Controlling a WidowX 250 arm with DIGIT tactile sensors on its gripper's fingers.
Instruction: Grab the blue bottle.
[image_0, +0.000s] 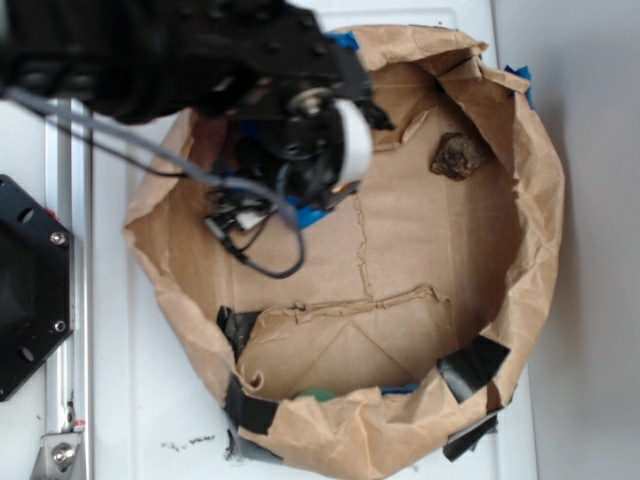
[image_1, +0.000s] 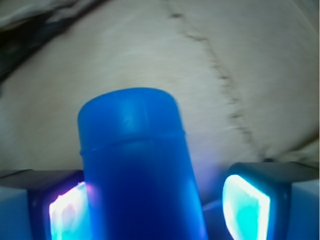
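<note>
2 fingers (image_1: 246, 202) of your gripper (image_1: 150, 205) are flanking the blue bottle (image_1: 137, 165) at 3 and 9 o'clock, its long axis running toward 12 over the paper bag's (image_0: 400, 250) floor, though whether they're clenching it, you cannot tell.

My arm (image_0: 150, 55) reaches in from the upper left of the exterior view, black and blurred, its wrist bent downward with a white round part (image_0: 352, 140) facing the camera. Loose dark cables (image_0: 250, 215) hang beneath it. In the wrist view, my gripper (image_1: 160, 202) shows two fingers, the left pad (image_1: 67, 215) sitting tight against what lies between them, the right pad (image_1: 245, 205) standing a little apart. I cannot tell from here whether the jaws are clamped.
</note>
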